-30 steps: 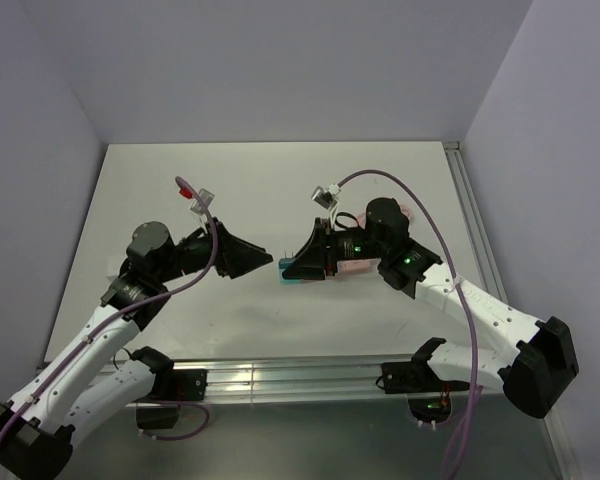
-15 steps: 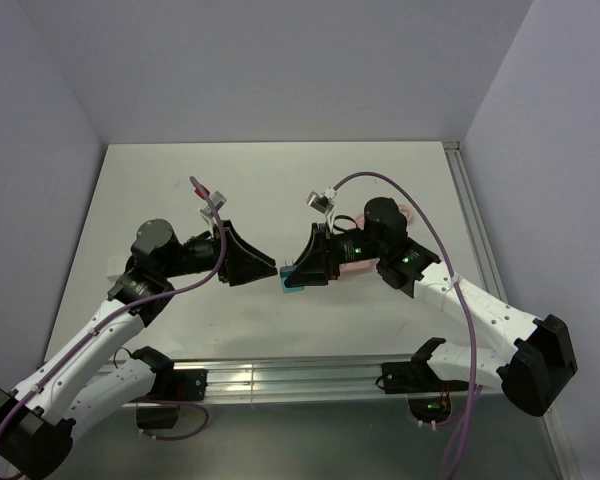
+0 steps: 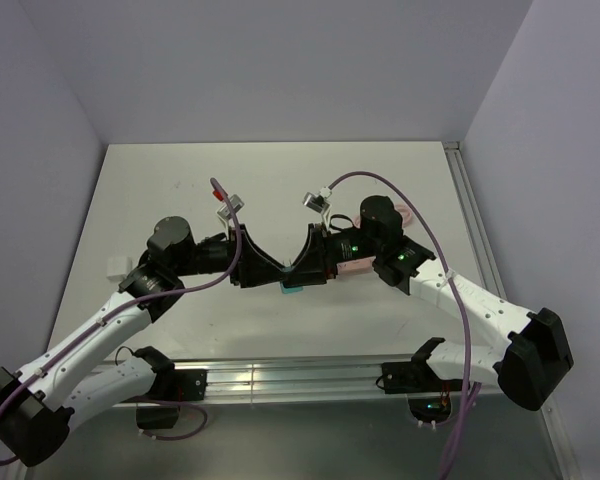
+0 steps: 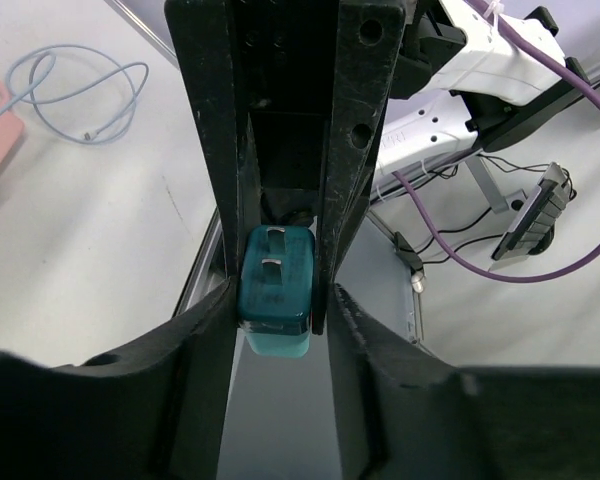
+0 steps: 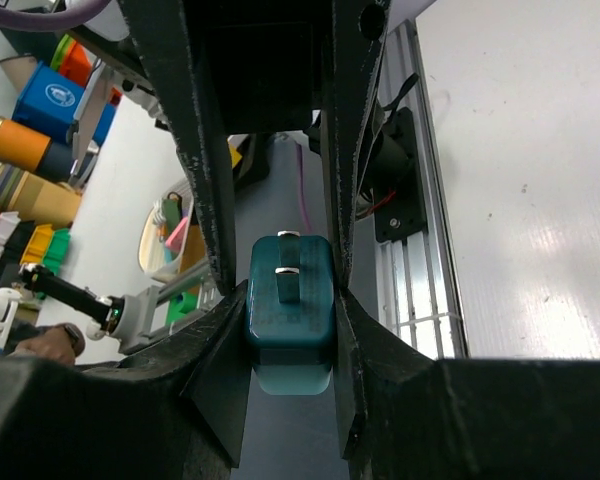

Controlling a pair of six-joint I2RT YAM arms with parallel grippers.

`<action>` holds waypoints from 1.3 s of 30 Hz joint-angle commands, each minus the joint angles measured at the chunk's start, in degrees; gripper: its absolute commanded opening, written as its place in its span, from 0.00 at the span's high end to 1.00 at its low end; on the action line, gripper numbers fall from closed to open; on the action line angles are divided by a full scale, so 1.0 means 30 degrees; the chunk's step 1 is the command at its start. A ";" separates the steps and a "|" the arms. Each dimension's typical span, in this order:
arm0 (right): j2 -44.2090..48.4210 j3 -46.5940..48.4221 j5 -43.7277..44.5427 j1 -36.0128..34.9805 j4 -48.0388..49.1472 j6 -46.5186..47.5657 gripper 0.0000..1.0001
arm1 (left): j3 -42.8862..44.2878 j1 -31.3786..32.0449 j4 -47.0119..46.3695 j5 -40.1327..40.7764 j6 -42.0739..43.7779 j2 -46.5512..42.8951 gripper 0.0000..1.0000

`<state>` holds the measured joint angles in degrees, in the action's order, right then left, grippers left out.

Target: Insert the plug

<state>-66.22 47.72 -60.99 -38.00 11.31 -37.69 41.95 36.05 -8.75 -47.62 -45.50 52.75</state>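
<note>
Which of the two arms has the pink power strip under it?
The right arm: the pink power strip peeks out from beneath its wrist. Nothing pink shows under the left arm.

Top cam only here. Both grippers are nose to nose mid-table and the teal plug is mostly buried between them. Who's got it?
Observer: Right wrist cam shows the right gripper pinching the plug, touching it on both sides.
Operator: Left one on it too?
Observer: In the left wrist cam, the left gripper has a tip on either side of the plug. I can't tell if it has clamped.
Operator: Prongs?
Observer: Two metal prongs, bare, on the face that both wrist cams see.
</note>
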 commanded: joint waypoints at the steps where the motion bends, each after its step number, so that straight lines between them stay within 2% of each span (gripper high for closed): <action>1: 0.0099 0.1025 0.0145 0.0068 0.0771 0.0113 1.00 | 0.0781 0.0345 -0.0831 -0.0270 0.0371 -0.0123 0.57; 4: 0.0129 0.0996 0.0116 0.0068 0.0887 -0.0003 1.00 | 0.0635 0.0317 -0.1066 -0.0446 0.0224 -0.0210 0.69; 6: 0.0099 0.0996 0.0116 0.0068 0.0946 -0.0004 1.00 | 0.0605 0.0317 -0.1067 -0.0418 0.0107 -0.0240 0.93; 7: 0.0041 0.0996 0.0058 0.0068 0.1033 -0.0091 1.00 | 0.0634 0.0345 -0.0950 -0.0301 0.0135 -0.0240 0.99; 10: 0.0041 0.1025 -0.0031 0.0068 0.1181 -0.0064 0.82 | 0.0722 0.0346 -0.0513 0.0312 0.0194 -0.0327 1.00; 11: 0.0041 0.1083 -0.0002 0.0039 0.0949 0.0053 0.68 | 0.0809 0.0346 -0.0133 0.0837 0.0252 -0.0415 1.00; 13: 0.0099 0.1172 0.0202 0.0068 0.0742 0.0259 0.56 | 0.0781 0.0345 0.0222 0.2129 0.0079 -0.0562 1.00; 14: 0.0099 0.1201 0.0291 0.0039 0.0538 0.0375 0.43 | 0.0781 0.0346 0.0281 0.2538 -0.0010 -0.0736 1.00; 18: 0.0304 0.1523 0.1138 0.0097 -0.0546 0.1137 0.23 | 0.0781 0.0316 0.0633 0.5057 -0.0800 -0.1206 1.00; 20: 0.0509 0.1523 0.1667 0.0185 -0.0752 0.1314 0.18 | 0.0810 0.0345 0.0458 0.6172 -0.1532 -0.1440 1.00; 24: 0.0801 0.0999 0.2311 0.0332 -0.0257 0.0761 0.18 | 0.0870 0.0345 0.0107 0.7461 -0.2499 -0.1558 1.00; 27: 0.1473 -0.0052 0.3686 0.0537 0.1262 -0.0813 0.20 | -0.0387 0.0346 -0.2115 0.8194 -0.3874 -0.2172 1.00; 32: 0.2208 -0.2925 0.6409 0.0537 0.7961 -0.5126 0.28 | -0.3605 0.0346 -0.7295 1.0619 -0.7184 -0.3695 1.00; 35: 0.2472 -0.3837 0.7964 0.0479 0.8944 -0.6214 0.34 | -0.4111 0.0433 -0.7921 1.1940 -0.7863 -0.4077 1.00; 39: 0.2501 -0.4072 0.9397 0.0041 0.9471 -0.6858 0.38 | -0.3994 0.1017 -0.7832 1.3437 -0.7628 -0.4224 1.00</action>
<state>-60.14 35.44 -38.81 -37.04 31.46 -54.43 29.28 37.74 -25.12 -13.45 -66.39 41.39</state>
